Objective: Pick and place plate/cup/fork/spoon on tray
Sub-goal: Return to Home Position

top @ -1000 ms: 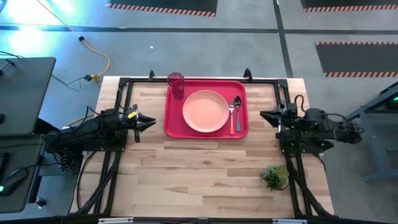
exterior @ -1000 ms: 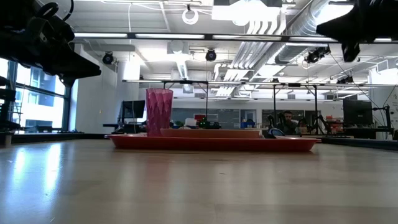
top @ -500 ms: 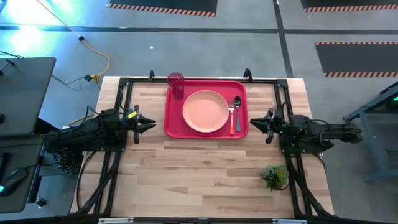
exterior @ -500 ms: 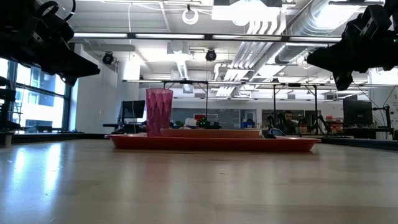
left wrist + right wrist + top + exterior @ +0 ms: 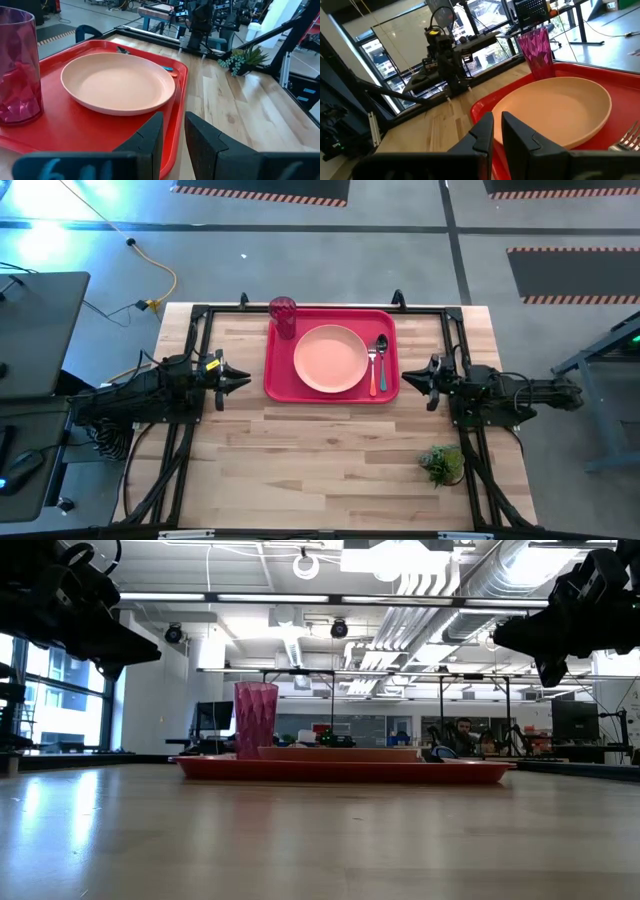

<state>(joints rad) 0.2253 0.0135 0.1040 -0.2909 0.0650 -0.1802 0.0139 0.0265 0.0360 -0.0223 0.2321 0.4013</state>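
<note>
The red tray (image 5: 281,378) lies at the table's far middle. On it the salmon-pink plate (image 5: 330,359) rests flat, and the dark-red cup (image 5: 283,316) stands upright at the tray's far left corner. The fork (image 5: 373,378) with the orange handle and the spoon (image 5: 382,352) with the light-blue handle lie side by side to the right of the plate. My left gripper (image 5: 246,380) hovers slightly open just left of the tray, pointing at it; it also shows in its wrist view (image 5: 174,122). My right gripper (image 5: 404,375) hovers shut just right of the tray; it also shows in its wrist view (image 5: 497,122).
A small potted plant (image 5: 441,463) stands near the table's right front. Black frame rails (image 5: 200,320) run along the table's left, right and far edges. Bare wood (image 5: 320,460) lies in front of the tray. A person (image 5: 462,732) sits far behind the table.
My right gripper has come down and moved toward the tray's right edge, its arm stretching out level. It then held still. Its fingers stay empty. The tray and the things on it have not moved.
</note>
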